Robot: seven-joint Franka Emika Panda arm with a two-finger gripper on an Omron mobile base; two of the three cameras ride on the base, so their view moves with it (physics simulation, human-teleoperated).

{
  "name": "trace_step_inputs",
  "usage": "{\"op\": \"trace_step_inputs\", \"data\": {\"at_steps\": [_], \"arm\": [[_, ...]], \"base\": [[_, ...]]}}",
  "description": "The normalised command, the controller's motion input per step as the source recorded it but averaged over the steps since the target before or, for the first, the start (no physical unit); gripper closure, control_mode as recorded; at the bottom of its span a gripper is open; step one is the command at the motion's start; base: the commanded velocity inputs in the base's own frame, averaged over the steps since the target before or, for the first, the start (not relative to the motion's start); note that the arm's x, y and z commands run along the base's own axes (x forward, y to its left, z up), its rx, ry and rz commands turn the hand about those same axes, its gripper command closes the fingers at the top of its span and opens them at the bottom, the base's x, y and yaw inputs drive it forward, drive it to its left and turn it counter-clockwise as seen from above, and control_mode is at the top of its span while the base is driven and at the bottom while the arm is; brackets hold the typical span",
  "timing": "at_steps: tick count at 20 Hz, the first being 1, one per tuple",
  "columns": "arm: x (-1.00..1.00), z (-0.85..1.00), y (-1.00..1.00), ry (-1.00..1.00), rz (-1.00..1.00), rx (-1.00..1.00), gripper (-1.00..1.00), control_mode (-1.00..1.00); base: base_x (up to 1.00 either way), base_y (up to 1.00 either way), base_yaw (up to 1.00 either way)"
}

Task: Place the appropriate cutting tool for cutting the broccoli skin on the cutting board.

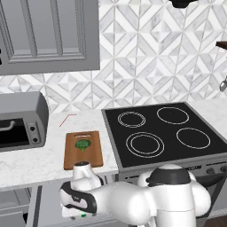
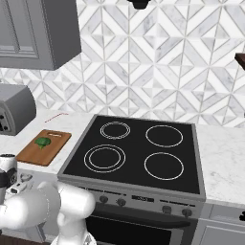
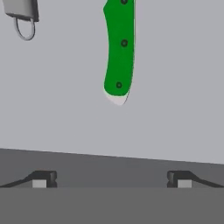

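Note:
The cutting tool (image 3: 119, 48) is a knife with a bright green riveted handle. It lies on a flat grey surface at the top of the hand view, its blade running out of frame. My gripper (image 3: 111, 179) hangs open just short of the handle's butt, its fingertips spread wide with nothing between them. The brown wooden cutting board (image 1: 73, 159) (image 2: 33, 155) rests on the marble counter left of the stove. On it sits the small broccoli (image 1: 82, 144) (image 2: 43, 142). My arm bends down below the counter's front edge, under the board.
A grey metal peeler (image 3: 22, 13) lies left of the knife. A black four-ring stove (image 1: 164, 133) fills the counter's right side. A grey toaster oven (image 1: 20, 122) stands at the far left, under a wall cabinet (image 1: 48, 35).

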Motion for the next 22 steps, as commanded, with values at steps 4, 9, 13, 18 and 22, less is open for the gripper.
{"op": "trace_step_inputs", "data": {"at_steps": [4, 9, 13, 18, 22], "arm": [[-0.61, -0.01, 0.0, 0.13, -0.02, 0.0, -1.0, -1.0], [-0.86, 0.04, 0.0, 0.1, -0.04, 0.0, -1.0, -1.0], [-0.93, 0.36, -0.01, 0.03, -0.07, 0.0, -1.0, -1.0], [0.01, 0.35, 0.0, -0.03, -0.06, 0.0, -1.0, -1.0], [0.44, 0.13, 0.0, -0.16, -0.02, 0.0, -1.0, -1.0]], "base": [[0.0, 0.0, 0.0], [0.0, 0.0, 0.0], [0.0, 0.0, 0.0], [0.0, 0.0, 0.0], [0.0, 0.0, 0.0]]}}
